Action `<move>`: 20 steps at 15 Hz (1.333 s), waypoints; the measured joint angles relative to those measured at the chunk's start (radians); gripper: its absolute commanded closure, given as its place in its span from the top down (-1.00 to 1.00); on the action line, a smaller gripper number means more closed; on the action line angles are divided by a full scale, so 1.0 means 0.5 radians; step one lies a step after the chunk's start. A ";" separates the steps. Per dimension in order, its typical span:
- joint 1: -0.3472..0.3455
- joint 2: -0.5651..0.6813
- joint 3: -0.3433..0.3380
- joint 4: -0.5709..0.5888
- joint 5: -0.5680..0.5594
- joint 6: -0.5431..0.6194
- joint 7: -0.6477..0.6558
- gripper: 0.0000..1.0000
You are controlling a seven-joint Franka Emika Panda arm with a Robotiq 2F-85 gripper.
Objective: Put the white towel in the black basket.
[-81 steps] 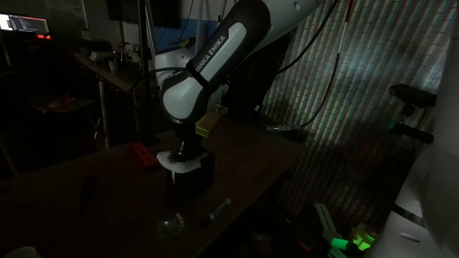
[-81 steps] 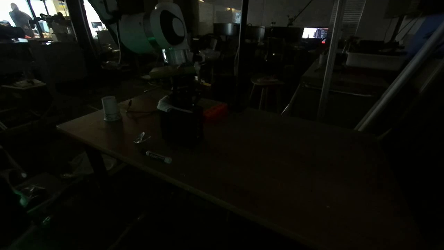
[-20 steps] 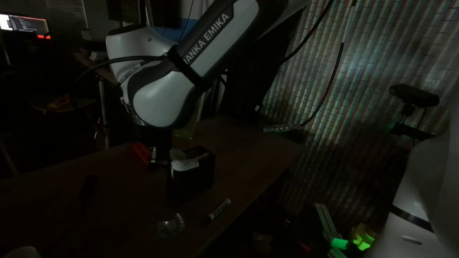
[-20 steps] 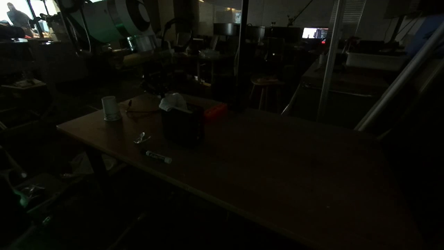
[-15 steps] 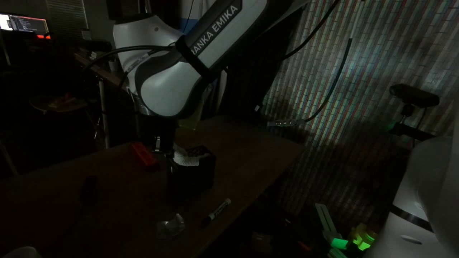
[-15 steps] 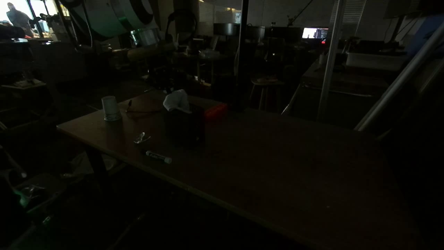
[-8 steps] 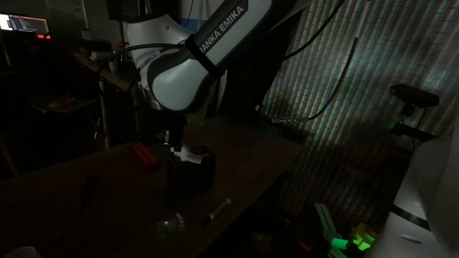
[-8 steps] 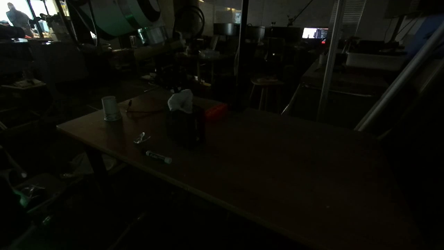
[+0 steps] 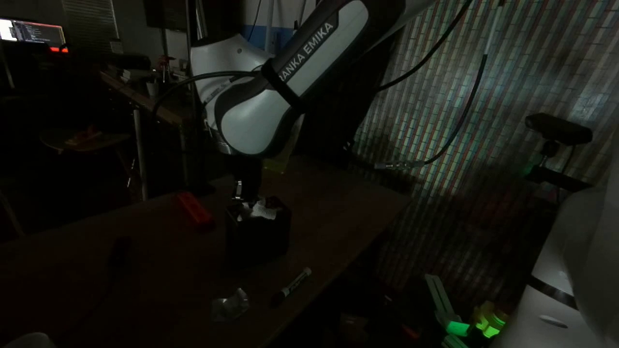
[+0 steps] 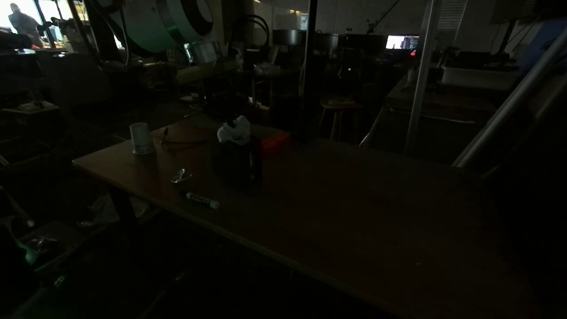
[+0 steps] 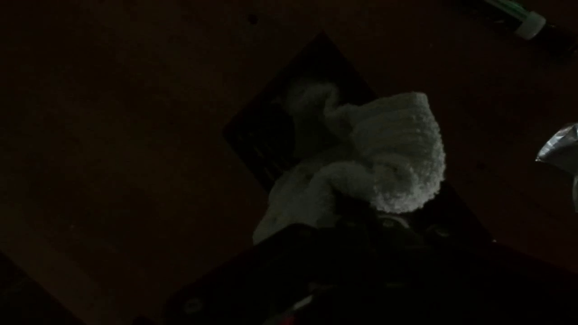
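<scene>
Wrist view: end effector (image 11: 354, 213) clenched, tips against fuzzy, wrinkled white cloth towel (image 11: 397, 153); whether any fabric was pinched, couldn't tell. Towel sat bunched in mouth of boxy, straight-sided black basket (image 9: 258, 241), folds above rim.

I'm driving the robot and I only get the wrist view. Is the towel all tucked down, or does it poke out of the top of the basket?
Observer: It pokes out: in an exterior view, part of the towel rises above the rim of the basket.
Operator: Am I missing anything else on the table?
Observer: Yes, a cup stands on the table.
Operator: Ooh! Is anything glowing in the room?
Observer: Yes, a screen is lit in the background.
</scene>
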 measured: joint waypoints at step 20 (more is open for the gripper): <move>-0.154 0.112 -0.030 -0.013 0.807 0.047 0.053 -1.00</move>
